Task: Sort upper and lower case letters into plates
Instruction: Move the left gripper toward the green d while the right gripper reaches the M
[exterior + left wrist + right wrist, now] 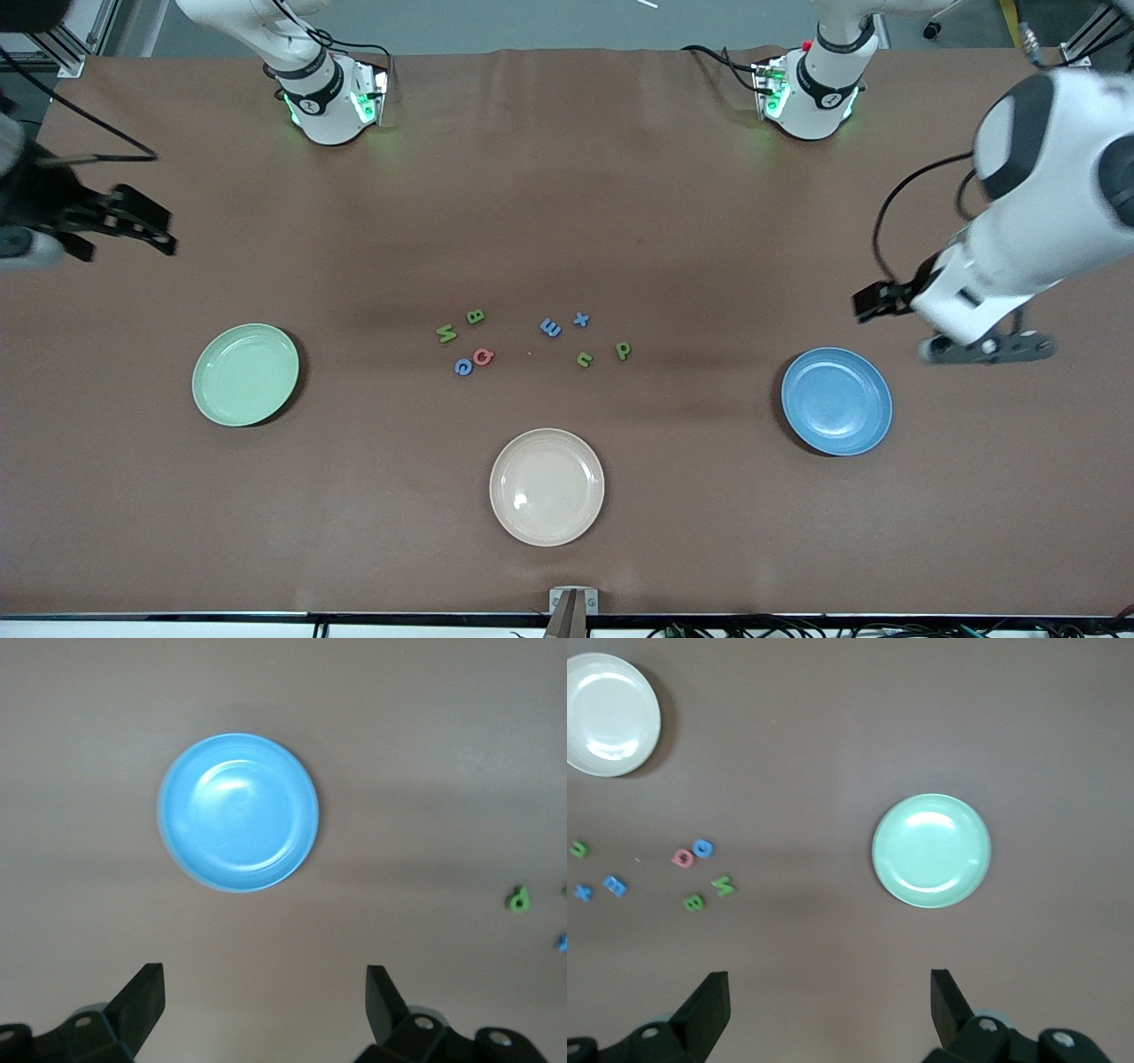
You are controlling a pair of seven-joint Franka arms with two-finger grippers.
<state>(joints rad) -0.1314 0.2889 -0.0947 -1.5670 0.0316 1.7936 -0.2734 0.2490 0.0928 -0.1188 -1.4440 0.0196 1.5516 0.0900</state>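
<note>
I read all eight small chunky toy letters [532, 339] as loose at mid-surface, none sorted yet; they sit grouped between both arms so either can reach. Pale mint green round plate [245, 374] lies toward the right arm's end, medium blue round plate [836, 400] toward the left arm's end, approx. one bin per arm. Cream-beige round plate [547, 486] sits near the front edge, unused. Left gripper [266, 992] hangs spread wide, empty, just beside the blue plate. Right gripper [830, 992] hangs spread, empty, over the right arm's edge.
</note>
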